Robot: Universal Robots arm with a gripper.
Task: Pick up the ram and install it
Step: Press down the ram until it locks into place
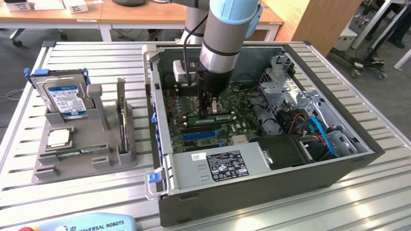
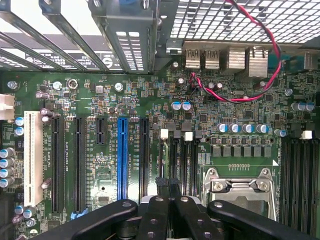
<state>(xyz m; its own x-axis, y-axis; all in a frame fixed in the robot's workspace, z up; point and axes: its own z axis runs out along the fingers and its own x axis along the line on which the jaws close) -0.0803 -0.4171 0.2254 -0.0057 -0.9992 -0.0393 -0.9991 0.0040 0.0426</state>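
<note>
The ram [image 1: 220,118], a narrow green stick, stands on edge in a memory slot on the motherboard [image 1: 192,103] inside the open computer case [image 1: 257,192]. My gripper [image 1: 207,114] reaches straight down into the case and meets the stick near its middle. In the wrist view my gripper [image 2: 167,184] is shut, its black fingertips [image 2: 161,182] together right over the dark memory slots [image 2: 186,165]. Whether the fingertips pinch the stick or only rest on it is hidden.
A grey holder [image 1: 45,171] beside the case carries a hard drive [image 1: 64,96], an upright dark card [image 1: 121,103], a silver processor [image 1: 59,138] and a thin green strip [image 1: 76,153]. The processor socket [image 2: 240,187] crowds the gripper.
</note>
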